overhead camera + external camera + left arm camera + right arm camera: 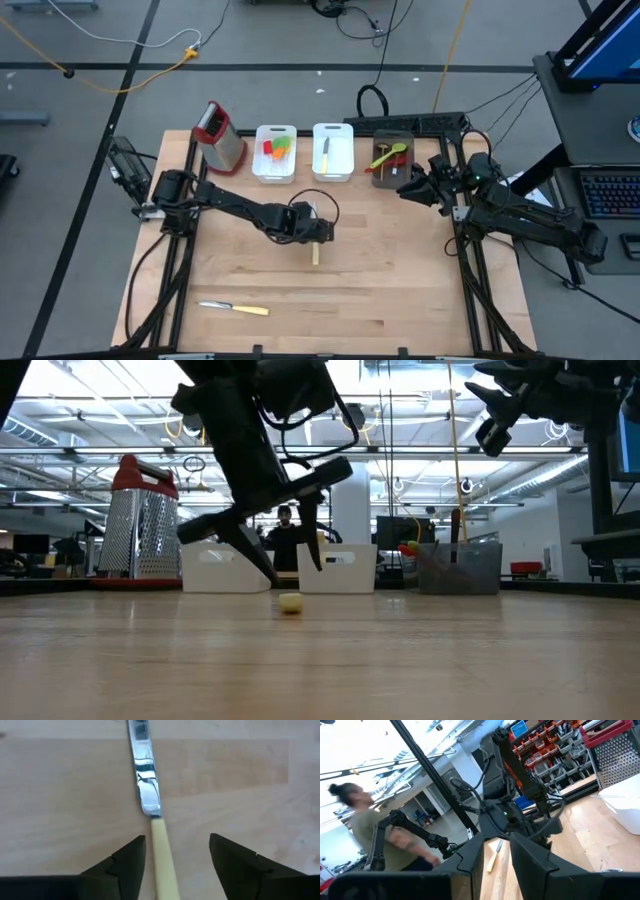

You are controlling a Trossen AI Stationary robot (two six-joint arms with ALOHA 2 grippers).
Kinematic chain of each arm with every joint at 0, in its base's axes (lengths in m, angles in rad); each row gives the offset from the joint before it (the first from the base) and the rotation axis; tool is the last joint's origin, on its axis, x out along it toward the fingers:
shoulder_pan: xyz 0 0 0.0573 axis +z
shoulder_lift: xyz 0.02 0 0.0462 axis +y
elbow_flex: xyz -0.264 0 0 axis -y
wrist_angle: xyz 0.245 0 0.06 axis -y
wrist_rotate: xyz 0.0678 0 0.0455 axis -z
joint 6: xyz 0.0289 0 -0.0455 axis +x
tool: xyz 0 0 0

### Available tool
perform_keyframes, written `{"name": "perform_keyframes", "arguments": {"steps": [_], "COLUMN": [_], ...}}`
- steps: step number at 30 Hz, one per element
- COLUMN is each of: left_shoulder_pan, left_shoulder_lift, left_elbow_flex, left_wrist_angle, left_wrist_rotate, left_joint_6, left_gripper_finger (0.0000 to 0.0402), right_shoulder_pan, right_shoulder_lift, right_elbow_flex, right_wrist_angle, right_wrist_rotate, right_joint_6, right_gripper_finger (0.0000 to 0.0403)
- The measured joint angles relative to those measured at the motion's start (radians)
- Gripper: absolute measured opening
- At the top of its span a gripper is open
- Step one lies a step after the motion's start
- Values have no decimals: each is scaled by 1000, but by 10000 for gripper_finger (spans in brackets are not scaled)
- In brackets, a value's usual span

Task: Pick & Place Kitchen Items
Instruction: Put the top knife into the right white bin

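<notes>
Two knives lie on the pale wood-plank table point(400, 290): one point(316, 248) near the centre, under the left end effector point(318, 232), and another point(234, 308) toward seven o'clock, well apart. At twelve o'clock stand two white bins point(275, 172) and a dark bin point(393, 160), with a steel grater point(220, 136) at eleven o'clock. One white bin shows red, orange and green utensils point(277, 148), the other a knife point(326, 152); the dark bin holds a green spoon point(391, 155). Grey floor with cables surrounds the table; the low view shows a bright hall and a person point(286, 540) behind the bins.

The left end effector stands moderately wide, fingers point(125, 867) either side of the cream handle without touching it; the knife lies flat, its shiny blade pointing away. The right end effector point(418, 186) hovers at two o'clock near the dark bin, fingers a narrow gap apart, holding nothing.
</notes>
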Motion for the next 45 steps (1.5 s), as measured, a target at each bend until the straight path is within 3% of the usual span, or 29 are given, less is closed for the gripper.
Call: {"name": "perform_keyframes", "arguments": {"steps": [5,14,31,45], "left_shoulder_pan": [28,49,46,34], "left_shoulder_lift": [38,109,135,112], "left_elbow_flex": [0,5,5,-1], "left_wrist_angle": [19,54,20,7], "left_wrist_rotate": [7,93,64,11], "left_joint_6": [10,14,29,28], "left_gripper_finger": [224,179,23,16], "right_shoulder_pan": [0,0,0,0], "right_shoulder_lift": [0,0,0,0], "right_elbow_flex": [0,0,0,0], "right_wrist_angle": [0,0,0,0], "right_wrist_rotate": [0,1,61,61], "right_joint_6": [0,3,2,3], "right_gripper_finger": [91,91,91,91]}}
